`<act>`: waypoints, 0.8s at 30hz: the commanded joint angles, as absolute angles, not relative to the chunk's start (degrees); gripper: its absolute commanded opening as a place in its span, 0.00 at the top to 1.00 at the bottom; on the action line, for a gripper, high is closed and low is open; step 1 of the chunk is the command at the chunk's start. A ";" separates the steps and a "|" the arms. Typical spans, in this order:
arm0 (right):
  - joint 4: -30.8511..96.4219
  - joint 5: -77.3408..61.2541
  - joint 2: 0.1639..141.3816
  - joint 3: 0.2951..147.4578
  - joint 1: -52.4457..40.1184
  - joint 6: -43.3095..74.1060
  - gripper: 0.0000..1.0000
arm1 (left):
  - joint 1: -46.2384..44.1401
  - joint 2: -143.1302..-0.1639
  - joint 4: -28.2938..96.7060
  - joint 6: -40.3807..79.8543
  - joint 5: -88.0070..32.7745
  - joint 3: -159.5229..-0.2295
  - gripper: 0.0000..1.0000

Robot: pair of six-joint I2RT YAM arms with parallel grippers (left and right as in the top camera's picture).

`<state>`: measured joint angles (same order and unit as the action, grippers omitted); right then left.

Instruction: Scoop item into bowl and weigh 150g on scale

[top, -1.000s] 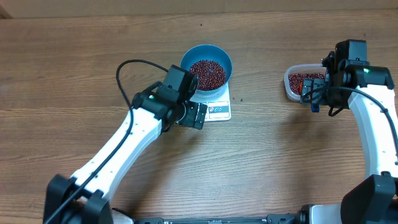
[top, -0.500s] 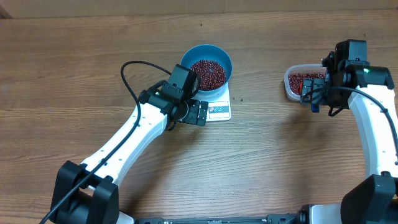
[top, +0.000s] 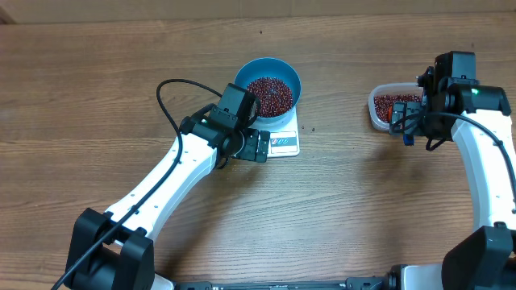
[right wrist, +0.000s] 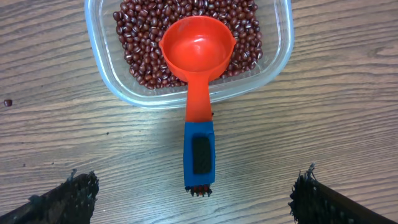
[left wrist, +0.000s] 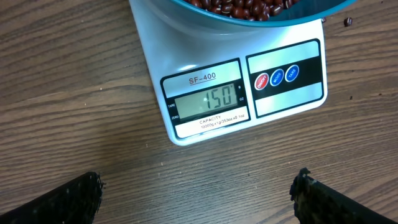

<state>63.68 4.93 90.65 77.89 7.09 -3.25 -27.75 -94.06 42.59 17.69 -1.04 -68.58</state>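
The blue bowl point(top: 268, 90) holds a heap of dark red beans point(top: 270, 93) and stands on the white scale point(top: 284, 144). In the left wrist view the scale point(left wrist: 286, 102) shows 150 on its display, with the bowl's rim point(left wrist: 186, 14) at the top edge. My left gripper point(top: 256, 147) point(left wrist: 198, 186) hovers open just in front of the scale, holding nothing. My right gripper point(top: 405, 125) point(right wrist: 196, 186) is open above the blue handle end of a red scoop point(right wrist: 198, 50), without gripping it.
The scoop's cup rests on beans point(right wrist: 134, 37) in a clear plastic tub point(right wrist: 99, 74) at the right point(top: 377, 109), and its handle sticks out over the table. Single stray beans point(right wrist: 7, 102) point(left wrist: 348, 22) lie on the wood near the tub and the scale.
The left arm shifted slightly toward the scale early on, then held still. The right arm, scoop and bowl have not moved.
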 commanded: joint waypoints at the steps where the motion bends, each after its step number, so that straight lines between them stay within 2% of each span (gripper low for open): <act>1: 63.53 5.45 89.97 79.15 7.25 -3.49 0.00 | -27.57 -94.37 42.59 18.44 -1.06 -68.62 0.00; 13: 63.53 5.45 89.97 79.15 7.25 -3.49 0.00 | -27.55 -86.76 42.52 16.01 0.71 -68.62 0.01; 24: 63.53 5.45 89.97 79.15 7.25 -3.49 0.00 | -27.35 -70.65 41.19 6.31 6.24 -68.60 0.01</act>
